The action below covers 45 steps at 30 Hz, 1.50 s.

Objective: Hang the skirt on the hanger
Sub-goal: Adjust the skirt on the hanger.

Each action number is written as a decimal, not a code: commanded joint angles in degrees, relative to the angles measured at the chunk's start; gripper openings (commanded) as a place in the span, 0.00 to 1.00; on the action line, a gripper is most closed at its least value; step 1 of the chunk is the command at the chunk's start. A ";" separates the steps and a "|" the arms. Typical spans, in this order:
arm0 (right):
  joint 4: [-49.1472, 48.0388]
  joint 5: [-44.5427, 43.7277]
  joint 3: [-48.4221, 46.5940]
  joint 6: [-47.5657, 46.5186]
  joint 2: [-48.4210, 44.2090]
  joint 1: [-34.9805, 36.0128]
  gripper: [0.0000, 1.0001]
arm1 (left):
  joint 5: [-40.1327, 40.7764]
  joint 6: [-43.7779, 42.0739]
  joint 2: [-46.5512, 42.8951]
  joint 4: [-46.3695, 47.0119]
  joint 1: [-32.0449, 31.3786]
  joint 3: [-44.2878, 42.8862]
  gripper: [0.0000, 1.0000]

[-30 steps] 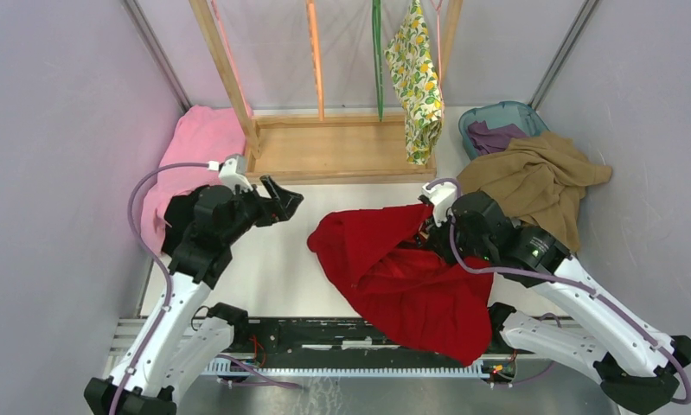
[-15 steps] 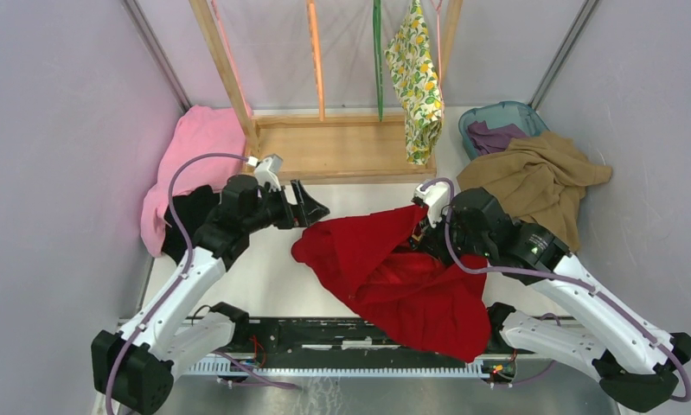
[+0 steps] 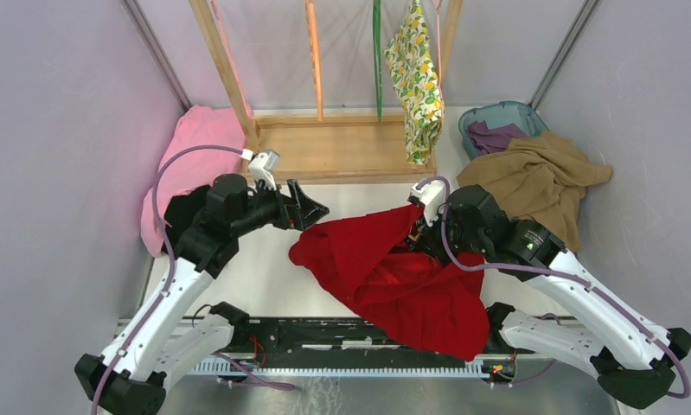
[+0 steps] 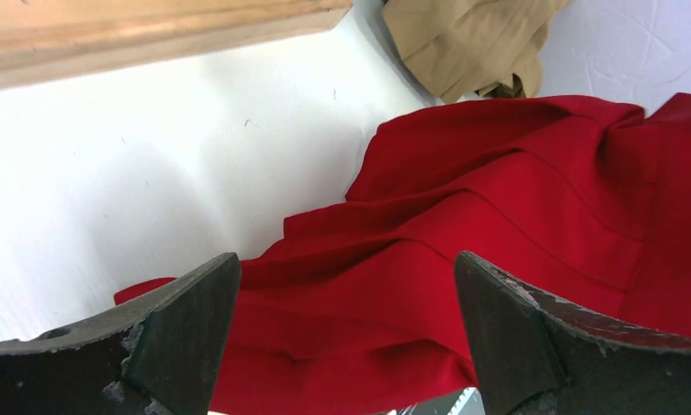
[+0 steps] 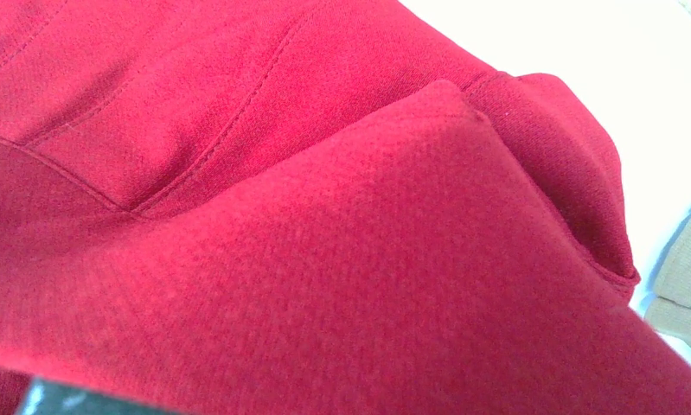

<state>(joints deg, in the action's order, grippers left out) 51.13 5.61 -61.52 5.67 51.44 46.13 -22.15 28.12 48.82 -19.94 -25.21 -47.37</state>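
Observation:
The lemon-print skirt (image 3: 416, 78) hangs from the rack at the back, beside the thin pink hanger (image 3: 439, 43) whose wire shows just right of it; how it is attached is out of frame. My left gripper (image 3: 311, 201) is open and empty, its jaws wide apart just above the left edge of the red garment (image 3: 393, 277), also in the left wrist view (image 4: 346, 268). My right gripper (image 3: 417, 232) is buried in a raised peak of the red garment, which fills the right wrist view (image 5: 324, 216); its fingers are hidden.
The wooden rack base (image 3: 333, 147) stands at the back with an orange hanger (image 3: 314, 60) and a green hanger (image 3: 377, 60). A tan garment (image 3: 536, 181) and a teal basket (image 3: 502, 112) lie at the right. A pink cloth (image 3: 195, 156) lies at the left.
My left gripper has swung right to the red garment's left edge. The red garment has shifted only slightly leftwards with my right gripper. The skirt has not moved.

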 commanded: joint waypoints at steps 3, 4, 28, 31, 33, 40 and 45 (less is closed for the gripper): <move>-4.57 1.81 -3.44 1.50 -0.60 0.28 0.01 | -0.10 -5.73 -4.30 -6.28 -0.07 -5.58 1.00; -4.63 2.38 -3.48 1.62 -0.50 0.28 0.01 | -1.48 -6.12 -4.49 -6.70 -0.03 -5.66 0.99; -4.16 12.85 -7.15 2.00 2.93 -0.71 0.01 | -9.58 -11.73 -7.36 -15.93 -0.19 -7.40 0.92; -4.27 13.52 -7.63 1.96 3.36 -1.65 0.01 | -9.72 -11.61 -7.87 -16.23 -0.17 -7.14 0.91; -4.29 14.20 -7.86 1.68 3.67 -2.46 0.01 | -9.88 -11.51 -8.25 -16.44 -0.19 -7.09 0.91; -4.99 17.77 -8.50 1.38 4.34 -5.08 0.01 | -7.97 -12.06 -7.71 -16.77 -0.63 -5.15 0.92; -5.59 20.19 -8.06 1.62 4.70 -5.16 0.01 | -7.66 -11.09 -5.70 -13.77 -0.63 -4.35 0.91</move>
<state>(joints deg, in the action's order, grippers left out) 51.90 20.23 -65.67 6.28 56.62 41.12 -30.13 18.94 41.85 -37.15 -25.63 -52.07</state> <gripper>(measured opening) 0.071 0.916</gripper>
